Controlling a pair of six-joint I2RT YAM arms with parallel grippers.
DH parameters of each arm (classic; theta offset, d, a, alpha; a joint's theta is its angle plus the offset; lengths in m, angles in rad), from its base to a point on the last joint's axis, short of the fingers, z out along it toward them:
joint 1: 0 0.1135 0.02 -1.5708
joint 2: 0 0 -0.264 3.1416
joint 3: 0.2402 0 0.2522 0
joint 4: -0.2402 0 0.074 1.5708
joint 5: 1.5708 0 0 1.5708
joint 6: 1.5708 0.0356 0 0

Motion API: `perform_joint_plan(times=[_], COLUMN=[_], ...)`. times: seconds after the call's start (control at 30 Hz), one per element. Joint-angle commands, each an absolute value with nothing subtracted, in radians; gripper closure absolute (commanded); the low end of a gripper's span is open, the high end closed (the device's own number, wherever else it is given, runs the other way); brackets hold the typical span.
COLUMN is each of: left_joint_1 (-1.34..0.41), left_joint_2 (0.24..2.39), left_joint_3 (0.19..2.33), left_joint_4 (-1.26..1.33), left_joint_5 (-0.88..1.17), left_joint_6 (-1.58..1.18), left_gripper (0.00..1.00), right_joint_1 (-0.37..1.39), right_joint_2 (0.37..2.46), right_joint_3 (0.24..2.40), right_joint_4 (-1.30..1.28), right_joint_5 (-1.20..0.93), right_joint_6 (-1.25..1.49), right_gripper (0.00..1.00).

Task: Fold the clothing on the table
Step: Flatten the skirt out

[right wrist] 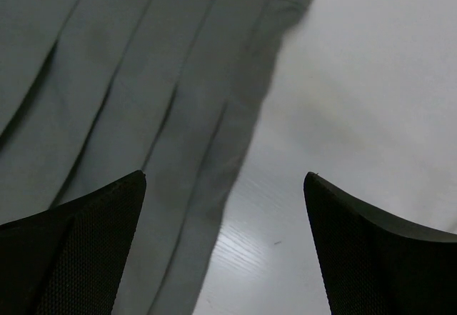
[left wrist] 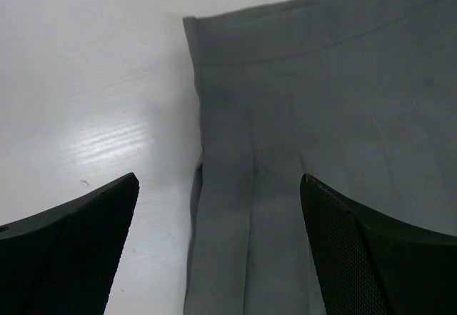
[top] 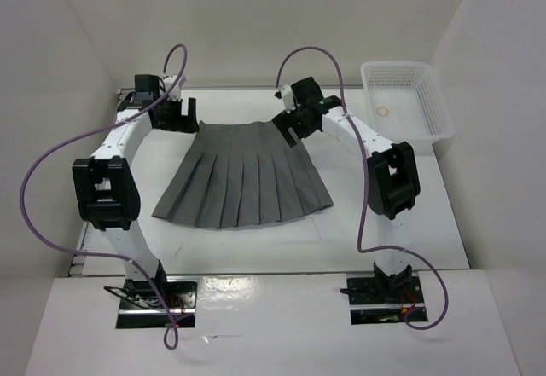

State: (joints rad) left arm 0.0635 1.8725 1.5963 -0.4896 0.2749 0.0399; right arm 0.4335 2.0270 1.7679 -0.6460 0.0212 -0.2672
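**A:** Why are both arms at the waistband corners?
**B:** The skirt lies flat on the table, hem toward the bases. The left gripper and right gripper each straddle a side edge, jaws spread, pinching nothing.
**A:** Anything in the way?
**B:** No — the white basket stands well apart, far right.

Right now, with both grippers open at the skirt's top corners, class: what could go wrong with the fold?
1. The left gripper straddles the skirt's side edge, half over bare table; closing might pinch only one layer or miss.
2. The right gripper does likewise at the other edge; uneven grabs could skew the fold.
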Motion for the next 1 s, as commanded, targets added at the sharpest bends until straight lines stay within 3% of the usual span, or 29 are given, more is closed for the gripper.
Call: perform_joint_plan(times=[0.0, 0.3, 0.47, 0.97], left_joint_1=[0.060, 0.041, 0.041, 0.101], left_joint_2=[1.763, 1.671, 1.599, 1.413], left_joint_3=[1.479, 1.306, 1.284, 1.120], left_joint_4=[-0.445, -0.443, -0.476, -0.514], left_joint_5=[0.304, 0.344, 0.265, 0.198], left_joint_6=[0.018, 0.040, 0.040, 0.049], left_gripper=[0.00, 0.00, 0.00, 0.00], right_joint_1=[0.434, 0.459, 0.517, 0.569], right_joint_2=[1.965, 1.963, 1.991, 2.239], right_joint_3=[1.729, 1.666, 1.654, 1.873], right_joint_4=[-0.581, -0.600, -0.591, -0.557], right_joint_5=[-0.020, -0.115, -0.126, -0.133], right_joint_6=[-0.269, -0.268, -0.249, -0.152], right_gripper=[0.05, 0.05, 0.05, 0.05])
